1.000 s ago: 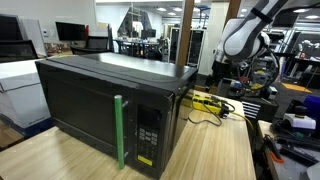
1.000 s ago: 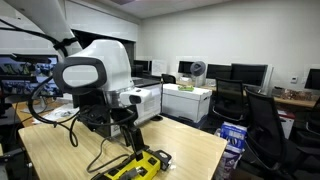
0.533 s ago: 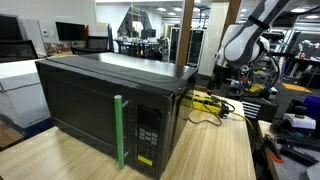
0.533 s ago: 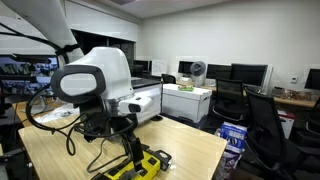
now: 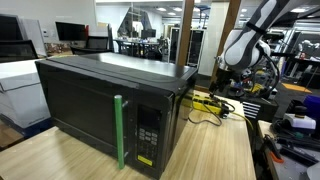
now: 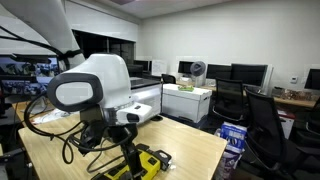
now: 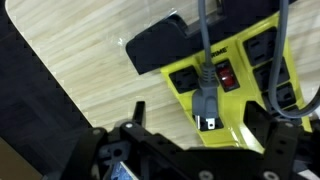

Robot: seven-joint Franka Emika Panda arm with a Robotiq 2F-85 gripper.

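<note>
My gripper (image 7: 200, 116) is open and empty, its two black fingers (image 7: 138, 110) standing on either side of a grey plug (image 7: 205, 88). The plug lies loose on a yellow power strip (image 7: 245, 70) on the wooden table, and its metal prongs show at its near end. The strip's black end (image 7: 160, 45) and a second grey cord passing over the outlets are beside it. In both exterior views the gripper (image 5: 222, 86) (image 6: 127, 150) hangs just above the power strip (image 5: 205, 101) (image 6: 142, 165), behind the microwave in the first.
A large black microwave (image 5: 100, 105) with a green handle (image 5: 119, 130) fills the table's near side. Black cables (image 5: 215, 112) trail from the strip. The table edge (image 6: 215, 150) borders an office with chairs (image 6: 265, 125), desks and monitors.
The arm has lowered and shifted slightly, bringing the gripper closer over the yellow power strip. The microwave and strip have not moved.
</note>
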